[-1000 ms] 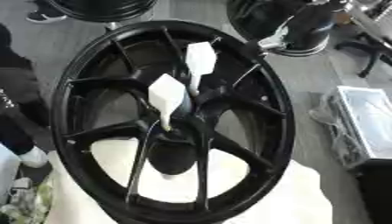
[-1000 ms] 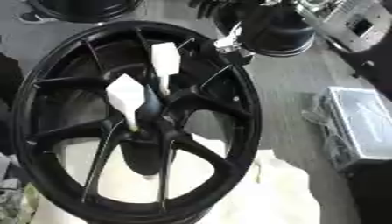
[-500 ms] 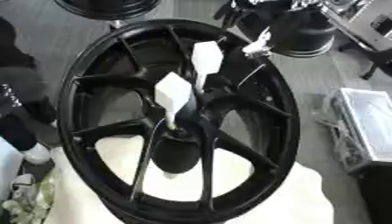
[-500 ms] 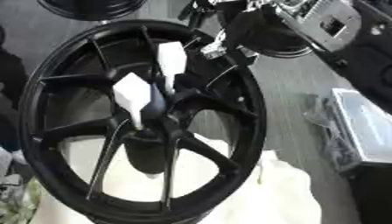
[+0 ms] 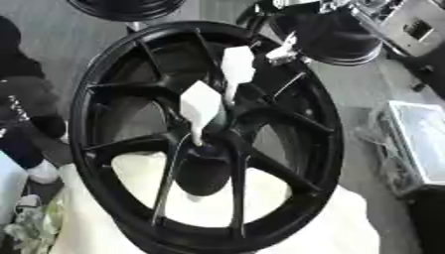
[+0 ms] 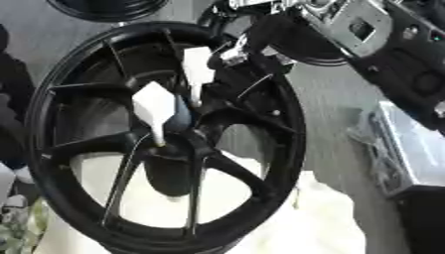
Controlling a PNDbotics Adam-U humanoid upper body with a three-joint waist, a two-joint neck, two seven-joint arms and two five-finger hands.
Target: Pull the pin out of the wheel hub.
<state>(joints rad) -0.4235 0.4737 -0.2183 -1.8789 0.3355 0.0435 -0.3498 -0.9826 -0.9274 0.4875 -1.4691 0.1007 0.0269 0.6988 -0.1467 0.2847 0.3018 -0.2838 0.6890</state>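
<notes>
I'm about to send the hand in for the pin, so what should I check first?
1. Black spoked wheel lying on the pale padding: ok.
2. White wedge-headed pin seated at the hub: ok.
3. Which pin to pull, given the second white pin beside it: cannot tell.
4. Right hand on a pin: not ok; it is just to the right of the far one.
5. Path to the pins free: ok.

wheel hub (image 5: 208, 149) centre, case (image 5: 421, 144) right (floor)

A black spoked wheel hub (image 5: 287, 114) fills the frame centre; 2 white pins (image 5: 201, 106) stand at its middle.
</notes>
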